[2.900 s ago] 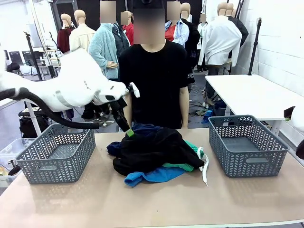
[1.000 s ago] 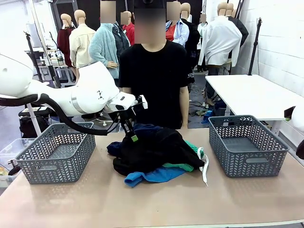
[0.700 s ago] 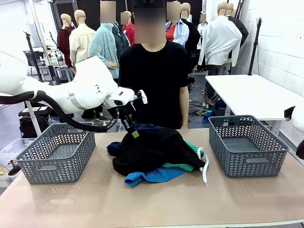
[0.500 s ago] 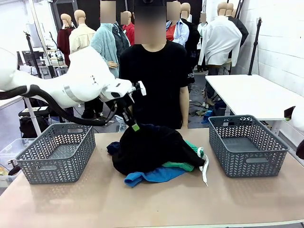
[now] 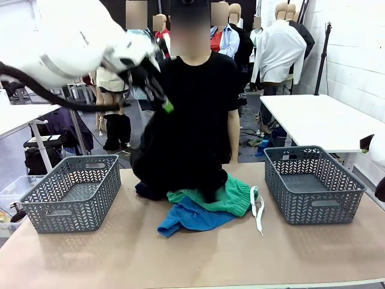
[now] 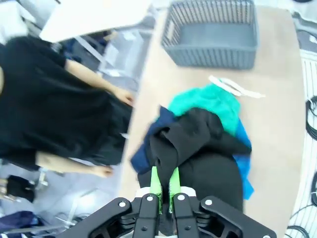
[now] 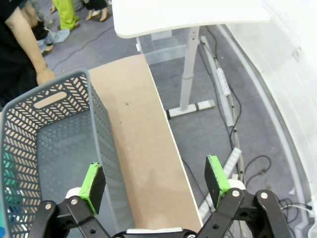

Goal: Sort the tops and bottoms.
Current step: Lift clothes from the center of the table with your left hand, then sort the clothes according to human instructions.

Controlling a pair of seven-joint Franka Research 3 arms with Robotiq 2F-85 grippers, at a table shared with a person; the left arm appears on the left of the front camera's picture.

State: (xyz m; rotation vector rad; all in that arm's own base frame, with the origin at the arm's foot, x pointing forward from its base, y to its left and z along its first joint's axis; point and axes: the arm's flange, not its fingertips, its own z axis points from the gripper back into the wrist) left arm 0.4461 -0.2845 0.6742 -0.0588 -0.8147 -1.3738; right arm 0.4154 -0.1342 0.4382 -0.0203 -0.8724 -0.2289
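Baskets of grey plastic stand at either end of the tabletop (image 5: 90,259). The left basket (image 5: 72,192) sits near the left edge with nothing showing inside it.

Just right of it and high above the surface, the left hand (image 5: 167,107) has its green-padded fingers pressed together on a fold of the black garment (image 5: 174,168). The cloth hangs from that pinch in a long dark drape in front of the person (image 5: 201,78) standing at the far side. Its lower end reaches the pile and rests on the clothes there. In the left wrist view the two pads sit tight against each other with the black cloth bunched between them.

Under the drape, at the pile's left, a navy garment (image 5: 146,191) lies on the tabletop. A blue garment (image 5: 192,217) spreads toward the near edge, partly under the green shorts (image 5: 231,195). The shorts lie at the right of the pile, touching the black cloth's lower end. Their white drawstring (image 5: 258,212) trails off to the right onto bare tabletop, between the pile and the right basket (image 5: 313,183).

The right hand (image 7: 154,178) is spread wide and grips nothing. In its wrist view, the right basket's outer wall, a strip of bare tabletop and the floor (image 7: 247,114) lie beyond its fingers.
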